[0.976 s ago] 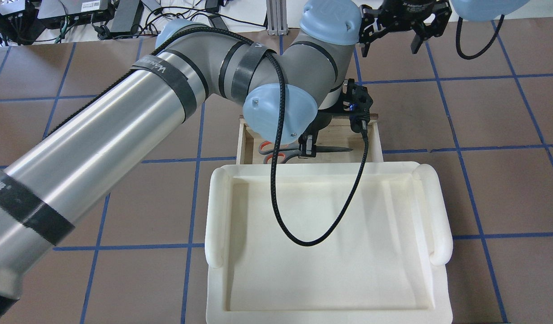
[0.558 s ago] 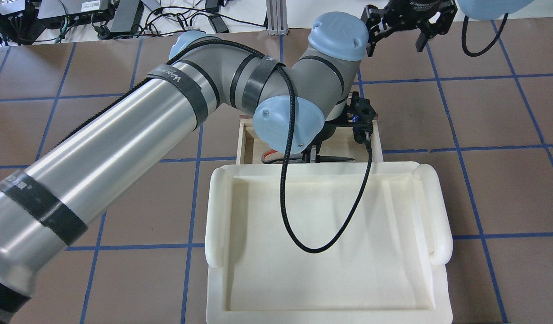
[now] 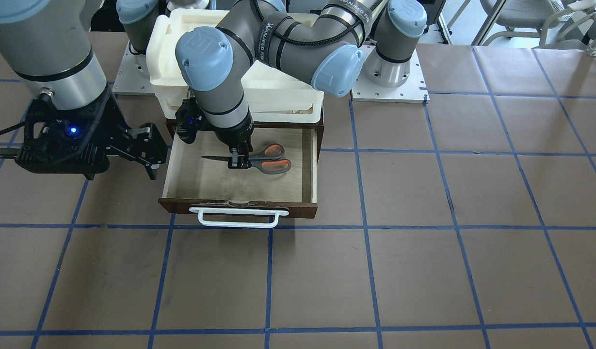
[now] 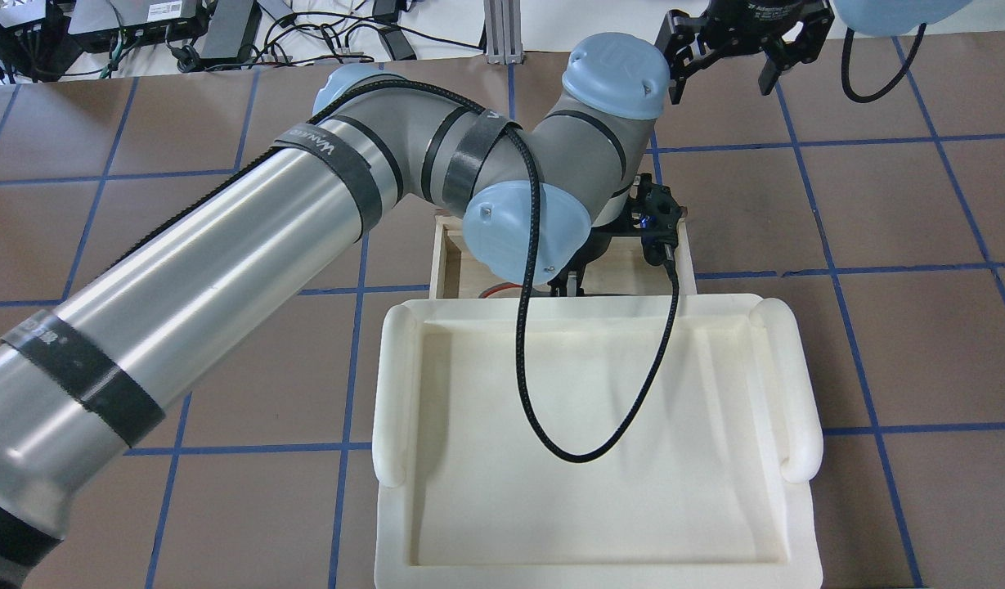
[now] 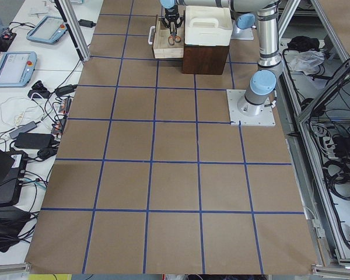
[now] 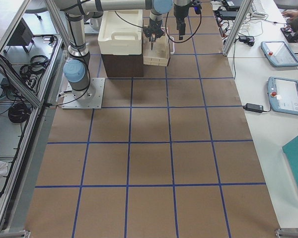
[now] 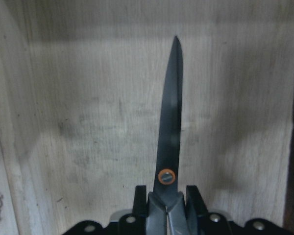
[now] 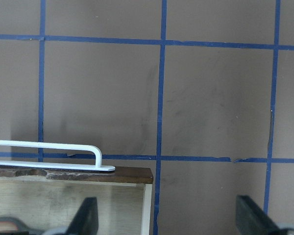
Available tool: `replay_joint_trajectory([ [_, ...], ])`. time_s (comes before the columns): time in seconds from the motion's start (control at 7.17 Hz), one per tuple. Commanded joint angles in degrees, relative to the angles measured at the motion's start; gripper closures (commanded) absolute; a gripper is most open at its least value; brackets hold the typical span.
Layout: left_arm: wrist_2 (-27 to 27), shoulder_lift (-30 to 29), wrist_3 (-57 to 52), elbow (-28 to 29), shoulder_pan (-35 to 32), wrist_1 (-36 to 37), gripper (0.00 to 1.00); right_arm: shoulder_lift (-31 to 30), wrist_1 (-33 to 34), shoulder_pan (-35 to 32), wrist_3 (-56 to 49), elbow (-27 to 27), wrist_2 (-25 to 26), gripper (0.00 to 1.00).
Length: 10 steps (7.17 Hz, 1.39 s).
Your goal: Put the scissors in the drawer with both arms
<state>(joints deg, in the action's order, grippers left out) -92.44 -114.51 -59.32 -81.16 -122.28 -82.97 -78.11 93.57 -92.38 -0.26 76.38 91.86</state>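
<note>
Surface carries the open drawer. Left pincer is down inside it, clamped narrow on the scissors at the pivot. Blades run straight out ahead of the fingers, handles behind. Can't tell if they touch the drawer floor. Right pincer is spread wide, just off the drawer's front corner.

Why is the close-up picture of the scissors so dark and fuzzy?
Left wrist view: dim and grainy, probably because the camera sits low inside the shaded drawer; the scissors show a pale sheen along the blade. Front-facing view: bright and sharp, with only soft shadows.
</note>
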Motion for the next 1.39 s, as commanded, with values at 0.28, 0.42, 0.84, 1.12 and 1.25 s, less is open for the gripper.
replay_joint_trajectory([
  [0.28,-0.3,0.7,1.0,0.0,0.0,1.1,0.00,0.1,-0.2,0.1,0.0,0.3,0.1,0.00],
  [0.42,-0.3,1.1,1.0,0.3,0.0,1.1,0.00,-0.1,0.0,0.3,0.0,1.4,0.1,0.00],
  [0.84,-0.5,6.2,1.3,1.7,3.2,0.8,0.00,-0.5,0.0,0.6,0.0,1.8,0.1,0.00],
  [1.12,-0.6,11.8,5.5,1.7,7.6,-1.8,0.00,-0.9,-0.1,0.3,0.1,1.8,-0.8,0.00],
  [1.25,-0.6,14.5,7.1,1.4,9.6,-2.0,0.00,-1.6,-0.1,-0.1,0.7,2.0,-0.7,0.00],
])
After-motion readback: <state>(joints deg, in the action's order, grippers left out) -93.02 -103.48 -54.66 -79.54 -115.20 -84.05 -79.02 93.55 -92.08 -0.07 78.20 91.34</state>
